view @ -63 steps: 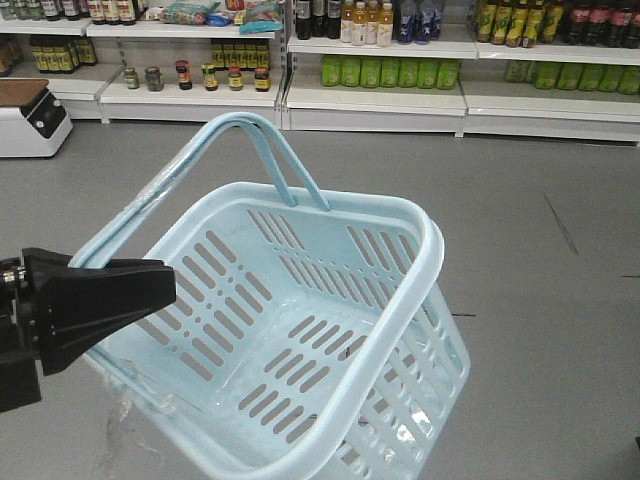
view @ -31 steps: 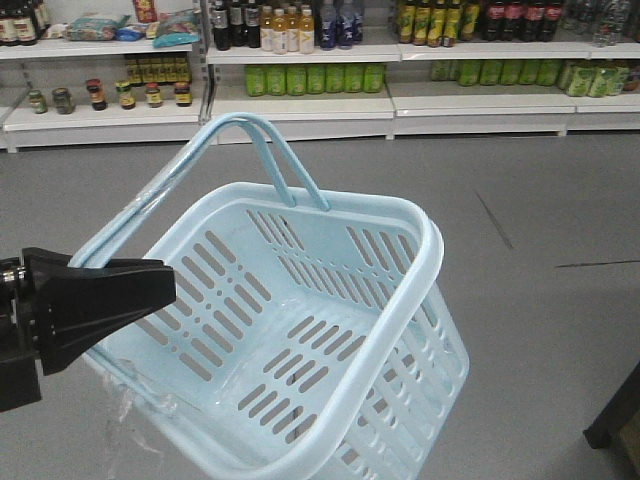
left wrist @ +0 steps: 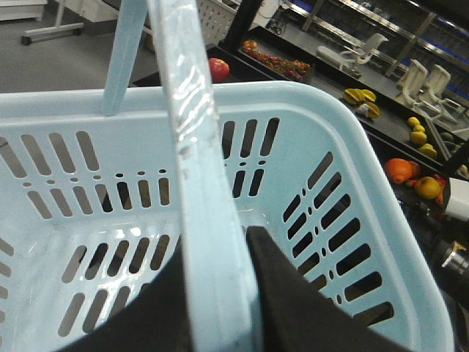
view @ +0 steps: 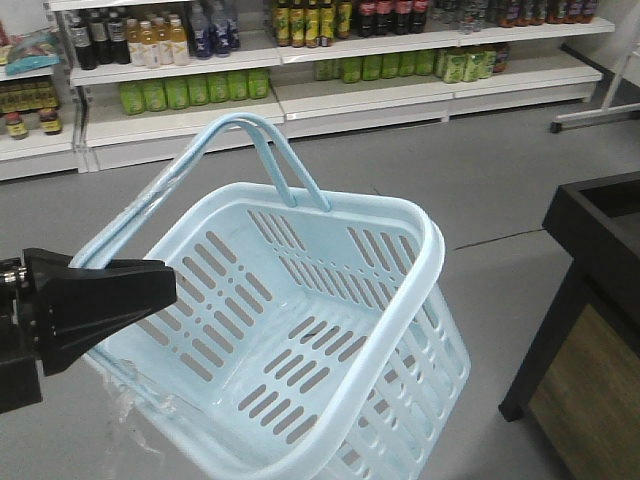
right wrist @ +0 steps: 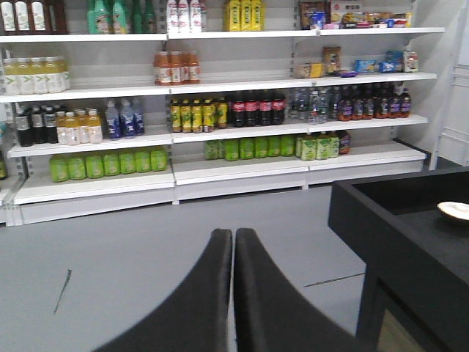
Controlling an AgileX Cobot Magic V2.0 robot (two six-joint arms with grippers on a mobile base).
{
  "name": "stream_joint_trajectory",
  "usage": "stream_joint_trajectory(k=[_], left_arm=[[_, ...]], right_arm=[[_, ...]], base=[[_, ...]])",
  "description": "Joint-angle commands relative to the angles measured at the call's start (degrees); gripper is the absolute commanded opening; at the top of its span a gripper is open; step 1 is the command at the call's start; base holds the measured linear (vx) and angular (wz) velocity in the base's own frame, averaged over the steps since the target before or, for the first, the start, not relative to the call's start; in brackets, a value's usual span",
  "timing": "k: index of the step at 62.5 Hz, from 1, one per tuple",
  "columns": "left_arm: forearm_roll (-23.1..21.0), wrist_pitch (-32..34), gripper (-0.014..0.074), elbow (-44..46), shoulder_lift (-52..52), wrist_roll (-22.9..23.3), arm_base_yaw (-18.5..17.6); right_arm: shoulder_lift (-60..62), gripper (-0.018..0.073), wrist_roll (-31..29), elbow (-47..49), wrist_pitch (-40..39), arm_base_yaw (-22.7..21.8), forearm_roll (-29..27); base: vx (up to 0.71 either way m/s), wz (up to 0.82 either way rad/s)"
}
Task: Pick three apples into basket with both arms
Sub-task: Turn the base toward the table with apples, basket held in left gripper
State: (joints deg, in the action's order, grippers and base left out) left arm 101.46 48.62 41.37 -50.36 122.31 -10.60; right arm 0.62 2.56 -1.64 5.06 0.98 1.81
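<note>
The pale blue basket (view: pixel 400 215) hangs tilted above the floor and is empty inside. My left gripper (view: pixel 165 285) is shut on one of its hoop handles (view: pixel 150 205). The left wrist view shows that handle (left wrist: pixel 198 161) clamped between the two dark fingers of the left gripper (left wrist: pixel 216 246), with the basket's rim (left wrist: pixel 308 95) beyond. One red apple (left wrist: pixel 218 70) lies past the basket on a dark fruit stand; other apples are not clear to see. My right gripper (right wrist: pixel 233 233) is shut on nothing, over grey floor.
Store shelves of bottles (view: pixel 200 60) line the back wall. A black display stand (view: pixel 600 260) rises at the right, also in the right wrist view (right wrist: pixel 396 227). Oranges (left wrist: pixel 399 170) and yellow fruits (left wrist: pixel 419 136) lie on the dark stand.
The background has slid left: shelves shifted across the view and the black stand came in at the right. The basket and left gripper keep the same place in the frame.
</note>
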Motion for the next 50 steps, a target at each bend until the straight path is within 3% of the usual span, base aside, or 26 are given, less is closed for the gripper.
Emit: stream_joint_trajectory(k=[1,50], left_arm=[[-0.34,-0.84,-0.0007,1.81,0.59,0.83,-0.36],[-0.34,-0.84,-0.0007,1.81,0.59,0.83,-0.36]], right_arm=[[0.62,-0.0001,-0.02,-0.76,-4.04,-0.38,0.59],[0.62,-0.0001,-0.02,-0.76,-4.04,-0.38,0.59]], base=[[0.12,-0.47],[0.10,-0.39]])
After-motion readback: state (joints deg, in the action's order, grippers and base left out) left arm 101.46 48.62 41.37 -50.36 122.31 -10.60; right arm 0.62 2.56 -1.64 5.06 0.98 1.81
